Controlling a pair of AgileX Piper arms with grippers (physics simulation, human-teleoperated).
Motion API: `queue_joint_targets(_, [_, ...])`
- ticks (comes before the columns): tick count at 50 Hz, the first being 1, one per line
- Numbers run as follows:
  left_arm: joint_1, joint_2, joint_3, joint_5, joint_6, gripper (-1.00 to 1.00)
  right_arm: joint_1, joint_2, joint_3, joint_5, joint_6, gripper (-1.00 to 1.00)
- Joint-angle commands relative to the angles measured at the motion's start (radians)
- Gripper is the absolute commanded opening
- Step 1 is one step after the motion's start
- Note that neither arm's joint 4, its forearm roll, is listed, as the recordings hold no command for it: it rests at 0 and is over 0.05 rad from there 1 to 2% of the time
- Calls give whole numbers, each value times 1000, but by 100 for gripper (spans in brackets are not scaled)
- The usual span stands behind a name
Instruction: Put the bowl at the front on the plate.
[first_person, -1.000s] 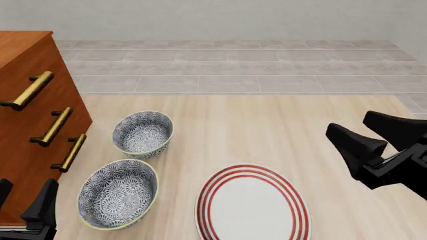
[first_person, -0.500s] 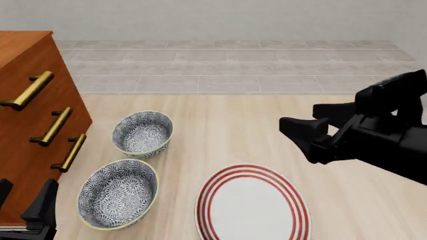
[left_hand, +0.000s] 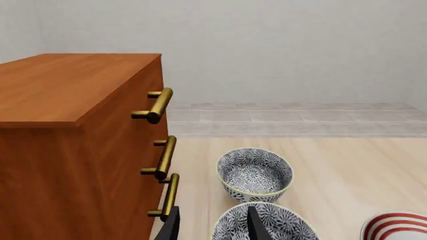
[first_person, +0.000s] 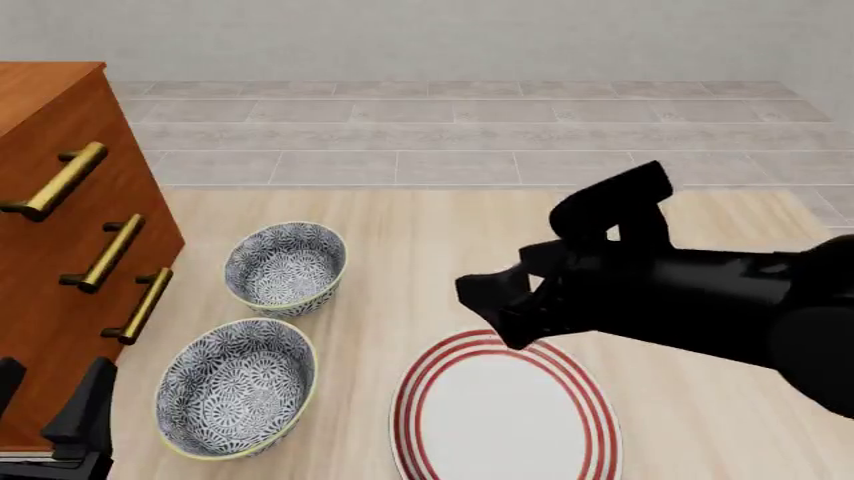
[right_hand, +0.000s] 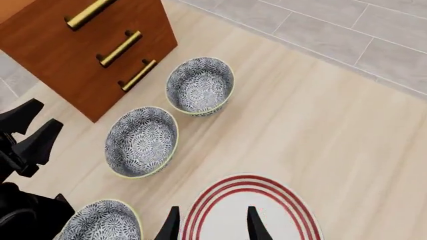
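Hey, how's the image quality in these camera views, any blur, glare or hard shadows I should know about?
Front view: sharp, flat even light, no glare; the black right end effector covers part of the white red-ringed plate. Left wrist view: crisp, with soft shading under the blue-and-white floral bowl beside the wooden drawer cabinet. Right wrist view: sharp, with only faint shadows.

Bowl and plate, apart on table.
Blue-white floral bowl (right_hand: 103, 221) upright, nearest of three; red-ringed white plate (right_hand: 253, 212) flat beside it.
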Motion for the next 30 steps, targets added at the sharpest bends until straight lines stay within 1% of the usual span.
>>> queue_joint_targets(1, [0, 0, 0, 0, 0, 100, 60, 111, -1, -58, 30, 100])
queue_joint_targets(14, [0, 0, 0, 0, 0, 100, 152, 207, -29, -110, 70, 100])
queue_joint_targets(16, [0, 0, 0, 0, 0, 100, 185, 226, -39, -116, 74, 100])
queue_joint_targets(21, [0, 0, 0, 0, 0, 100, 224, 248, -51, -120, 82, 100])
queue_joint_targets(25, [0, 0, 0, 0, 0, 100, 273, 277, -55, -137, 100, 100])
queue_joint_targets(30, [0, 0, 0, 0, 0, 100, 295, 291, -52, -150, 113, 100])
